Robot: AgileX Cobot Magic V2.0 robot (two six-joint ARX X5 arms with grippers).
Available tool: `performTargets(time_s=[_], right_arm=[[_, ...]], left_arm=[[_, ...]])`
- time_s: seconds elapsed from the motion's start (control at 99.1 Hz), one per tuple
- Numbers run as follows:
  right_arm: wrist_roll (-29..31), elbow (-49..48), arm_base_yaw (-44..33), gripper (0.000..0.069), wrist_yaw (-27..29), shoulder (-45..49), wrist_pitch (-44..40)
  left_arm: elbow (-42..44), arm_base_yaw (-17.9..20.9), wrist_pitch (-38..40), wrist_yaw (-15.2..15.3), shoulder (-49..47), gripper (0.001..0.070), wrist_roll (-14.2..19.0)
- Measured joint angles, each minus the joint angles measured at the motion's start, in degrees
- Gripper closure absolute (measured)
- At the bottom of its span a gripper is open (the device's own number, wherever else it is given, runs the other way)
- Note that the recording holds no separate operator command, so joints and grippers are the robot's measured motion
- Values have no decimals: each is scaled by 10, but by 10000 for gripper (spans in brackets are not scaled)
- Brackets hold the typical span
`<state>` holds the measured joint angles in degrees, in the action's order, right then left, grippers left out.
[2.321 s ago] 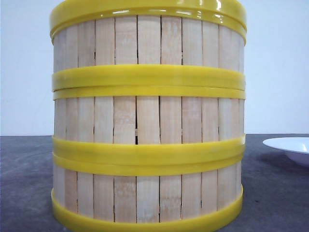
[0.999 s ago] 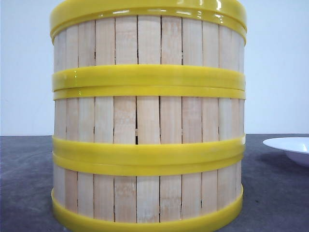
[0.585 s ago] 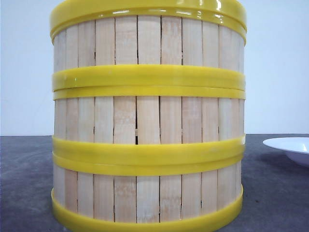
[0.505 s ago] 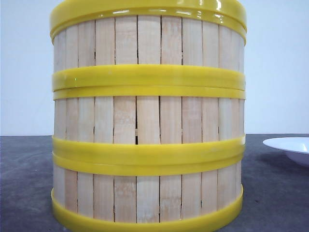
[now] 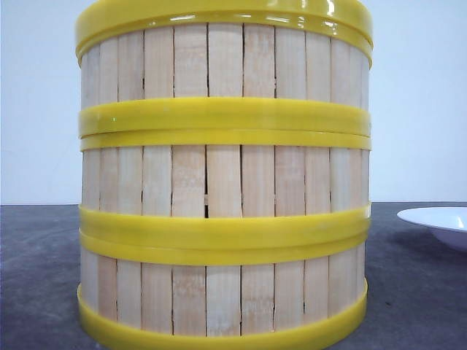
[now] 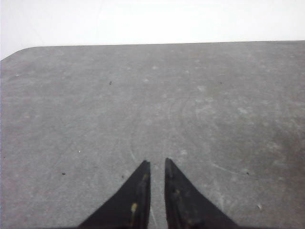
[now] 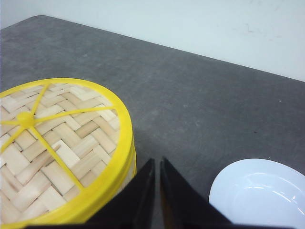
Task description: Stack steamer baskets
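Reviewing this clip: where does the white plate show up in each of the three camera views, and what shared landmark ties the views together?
Front view: the white plate is cut off at the right edge, on the table right of the steamer baskets.
Left wrist view: not in it; only grey table beyond the left gripper.
Right wrist view: lower right corner, beside the right gripper, opposite the lid.
Shared landmark: the grey table, seen in all three.

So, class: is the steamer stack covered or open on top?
Covered: the woven lid with yellow spokes sits on the steamer baskets.
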<state>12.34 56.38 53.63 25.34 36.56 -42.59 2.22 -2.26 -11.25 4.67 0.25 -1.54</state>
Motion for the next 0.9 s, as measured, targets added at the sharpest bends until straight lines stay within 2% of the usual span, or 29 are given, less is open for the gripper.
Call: performTargets(time_s=[0.161, 0.434, 0.545, 0.676, 0.898], right_arm=[[-7, 0, 0, 675, 2, 0, 0], [-80, 0, -26, 675, 42, -1, 16], [-114, -1, -97, 675, 21, -7, 58], [-140, -25, -211, 675, -48, -29, 104], [-155, -162, -387, 675, -116, -106, 224]], left_arm=[[0, 0, 0, 0, 0, 682, 0], [0, 0, 0, 0, 0, 682, 0], [0, 0, 0, 0, 0, 682, 0], [0, 0, 0, 0, 0, 682, 0], [0, 0, 0, 0, 0, 682, 0]])
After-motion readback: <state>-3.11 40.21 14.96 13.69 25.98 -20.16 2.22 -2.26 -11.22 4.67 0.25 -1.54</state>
